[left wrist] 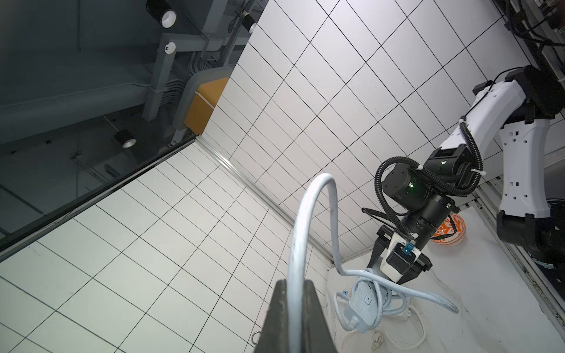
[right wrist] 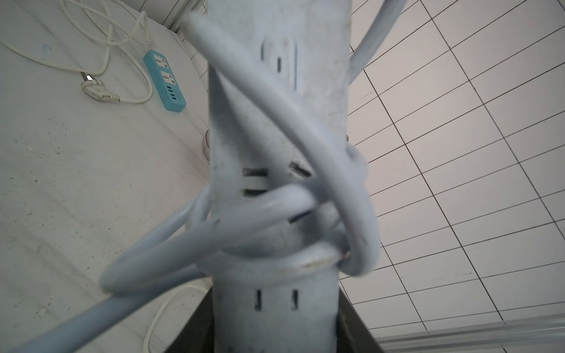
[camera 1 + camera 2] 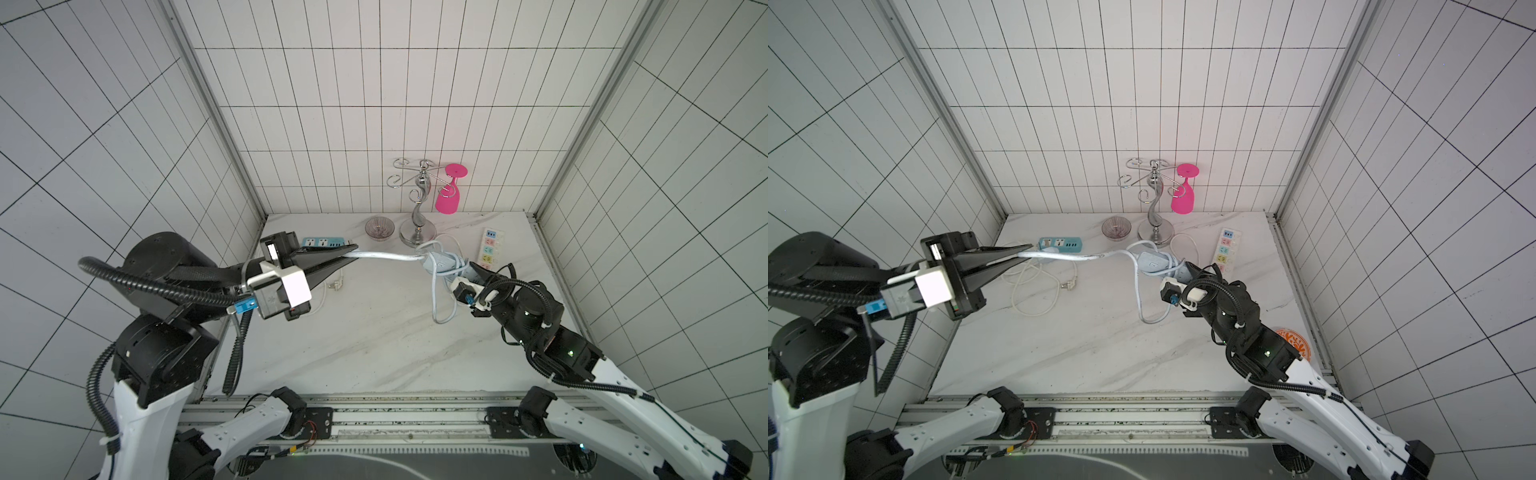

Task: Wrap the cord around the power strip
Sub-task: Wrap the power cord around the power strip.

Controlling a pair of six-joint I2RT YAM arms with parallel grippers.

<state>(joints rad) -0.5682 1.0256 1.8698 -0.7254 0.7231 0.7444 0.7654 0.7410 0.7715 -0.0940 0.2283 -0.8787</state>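
The cord (image 3: 386, 256) (image 3: 1075, 256), in both top views, stretches from my left gripper (image 3: 352, 252) (image 3: 1029, 253), pinched tight on it, across to the strip (image 3: 442, 262) (image 3: 1152, 262) near the rack (image 3: 419, 232). My right gripper (image 3: 468, 272) (image 3: 1187, 269) clamps the strip by one end, and a loop of cord hangs beside it.

Left wrist: the cord (image 1: 305, 214) arches out from between my closed fingers (image 1: 276, 308) down to the strip (image 1: 365, 308), crossing it in coils.

Right wrist: the strip (image 2: 275, 107) rises from my right fingers (image 2: 198, 330). Several turns of cord (image 2: 305, 137) wrap around its middle.

Grey-blue cord (image 2: 290, 113) loosely around power strip (image 2: 321, 76)
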